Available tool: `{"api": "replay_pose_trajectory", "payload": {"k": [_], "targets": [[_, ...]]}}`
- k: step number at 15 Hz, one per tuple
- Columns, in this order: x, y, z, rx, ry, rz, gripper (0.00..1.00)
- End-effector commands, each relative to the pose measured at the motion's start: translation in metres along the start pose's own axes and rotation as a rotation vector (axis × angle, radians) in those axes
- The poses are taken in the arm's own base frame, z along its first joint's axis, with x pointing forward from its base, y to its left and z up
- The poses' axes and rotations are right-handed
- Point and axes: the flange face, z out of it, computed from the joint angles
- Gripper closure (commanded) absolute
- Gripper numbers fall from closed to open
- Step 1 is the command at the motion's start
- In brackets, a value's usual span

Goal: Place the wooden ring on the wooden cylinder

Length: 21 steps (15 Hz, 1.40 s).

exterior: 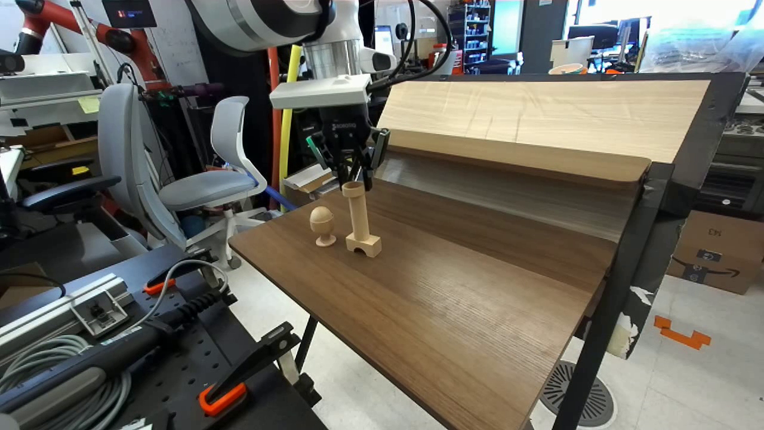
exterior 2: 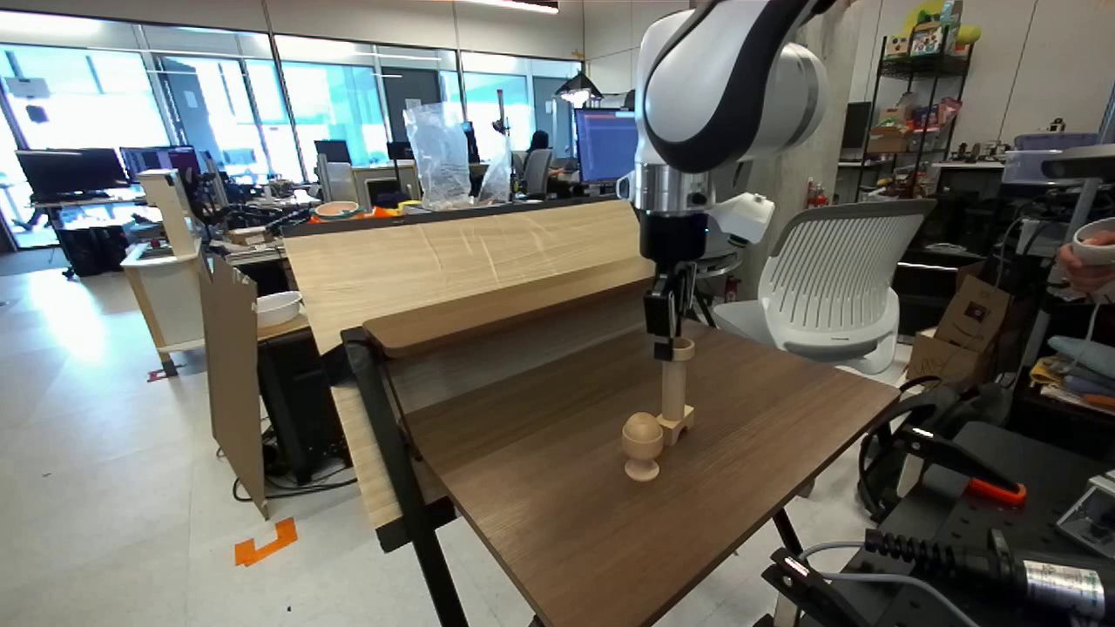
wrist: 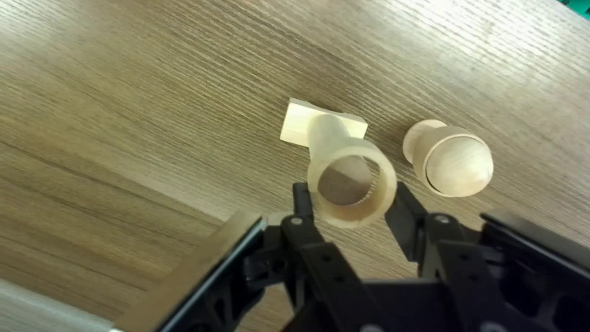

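Note:
The wooden cylinder (exterior: 360, 218) is a slim light-tan peg standing upright on a blocky foot, in both exterior views (exterior 2: 673, 390). In the wrist view its shaft (wrist: 326, 133) leans toward the fingers by perspective. The wooden ring (exterior: 353, 190), a short pale band, sits at the top end of the cylinder; it also shows in the wrist view (wrist: 352, 217). The cylinder's top shows through the ring's hole; I cannot tell whether the ring is around it or just above. My gripper (wrist: 348, 203) has a fingertip against each side of the ring.
A rounded wooden ball piece in a cup-like stand (exterior: 322, 226) stands close beside the cylinder's foot. Both stand on the brown tabletop (exterior: 453, 310). A raised wooden shelf (exterior: 513, 146) runs along one side of the table. Chairs and a black cart (exterior: 197, 334) stand off the table.

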Motion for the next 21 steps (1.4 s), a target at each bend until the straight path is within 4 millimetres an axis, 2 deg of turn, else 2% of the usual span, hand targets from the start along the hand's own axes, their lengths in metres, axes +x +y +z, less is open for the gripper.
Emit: {"api": "replay_pose_trajectory", "payload": {"k": [1, 21], "targets": [[0.0025, 0.0019, -0.0039, 0.001, 0.019, 0.006, 0.81], [0.0074, 0.0042, -0.0011, 0.009, 0.021, 0.018, 0.81]]}}
